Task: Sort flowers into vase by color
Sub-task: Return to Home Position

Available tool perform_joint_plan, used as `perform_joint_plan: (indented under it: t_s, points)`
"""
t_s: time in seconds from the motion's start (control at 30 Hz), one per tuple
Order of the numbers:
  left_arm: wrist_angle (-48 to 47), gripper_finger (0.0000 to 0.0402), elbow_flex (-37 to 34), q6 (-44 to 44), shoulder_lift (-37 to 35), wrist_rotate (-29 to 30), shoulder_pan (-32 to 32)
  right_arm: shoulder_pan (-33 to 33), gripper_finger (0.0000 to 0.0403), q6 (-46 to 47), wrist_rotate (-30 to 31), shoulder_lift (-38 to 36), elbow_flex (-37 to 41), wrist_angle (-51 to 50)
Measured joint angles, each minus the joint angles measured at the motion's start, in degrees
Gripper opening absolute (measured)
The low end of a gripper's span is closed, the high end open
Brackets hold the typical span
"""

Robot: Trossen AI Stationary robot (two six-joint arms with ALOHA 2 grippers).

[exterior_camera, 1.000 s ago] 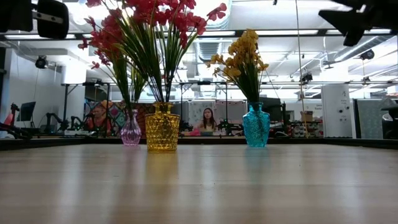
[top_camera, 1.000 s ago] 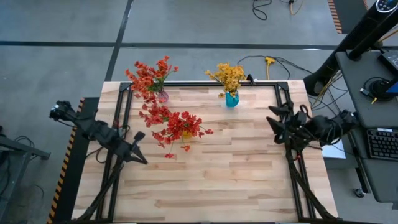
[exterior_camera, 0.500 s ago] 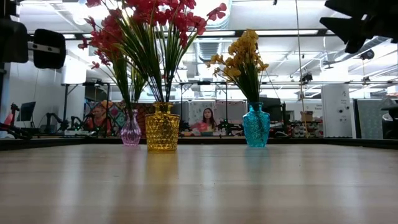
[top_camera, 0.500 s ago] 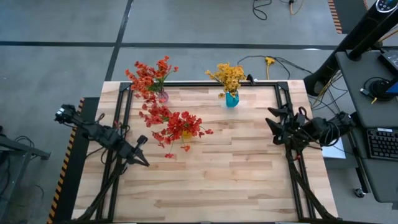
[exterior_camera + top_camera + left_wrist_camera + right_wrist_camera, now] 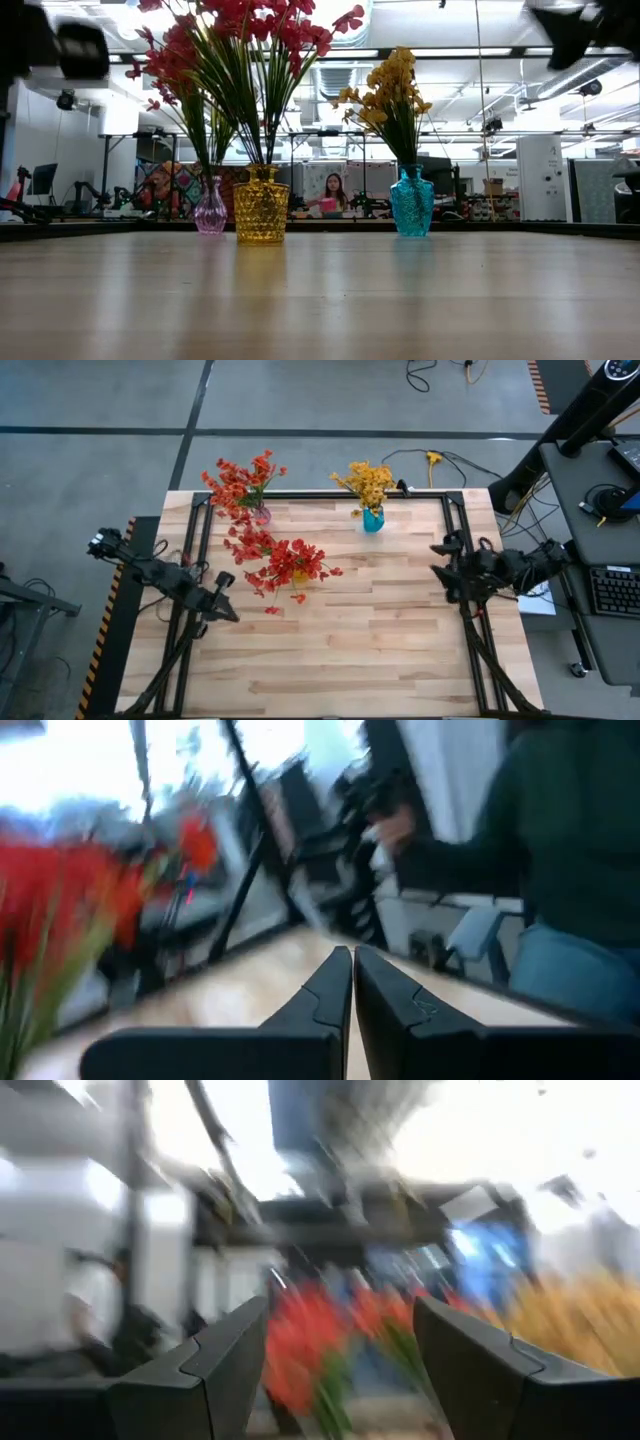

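The flowers (image 5: 290, 565) stand sorted: orange in the pink vase (image 5: 210, 214), red in the yellow vase (image 5: 260, 208), yellow in the blue vase (image 5: 412, 204). The left hand (image 5: 352, 958), pinched shut, and the right hand (image 5: 340, 1312), half open, are both empty and should retreat sideways, clear of the blossoms.

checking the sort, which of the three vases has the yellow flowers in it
The blue vase, standing apart from the other two, holds the yellow flowers; the pink vase and the yellow vase both hold red-orange blossoms.
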State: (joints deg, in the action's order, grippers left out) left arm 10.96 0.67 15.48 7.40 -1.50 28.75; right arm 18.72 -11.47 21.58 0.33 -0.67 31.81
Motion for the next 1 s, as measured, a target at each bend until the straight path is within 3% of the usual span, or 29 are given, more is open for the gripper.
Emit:
perform_joint_plan:
  t_s: [0.13, 0.37, 0.63, 0.8, 1.0]
  points:
    - [-3.0, 0.0, 1.3, 3.2, 0.1, 0.0, -0.4, 0.0, 0.0242, -4.5, -2.8, 0.0, 0.0, 6.0]
    - [-16.6, 0.0, 3.2, -5.7, -2.5, 1.7, -1.0, 0.0, 0.0242, -4.1, -0.5, 0.1, 0.0, -1.2]
    - [-16.8, 0.0, 2.5, -9.9, -4.2, 4.2, -1.1, 0.0, 0.0242, -4.0, 1.8, 0.5, 0.0, -10.0]
    - [-16.6, 0.0, 2.6, -19.8, -3.1, 10.2, -1.1, 0.0, 0.0242, -5.6, 2.6, 0.5, 0.0, -9.1]
    - [-16.5, 0.0, 2.6, -27.1, -2.3, 11.0, -1.1, 0.0, 0.0242, -6.6, 2.6, 0.5, 0.0, -6.6]
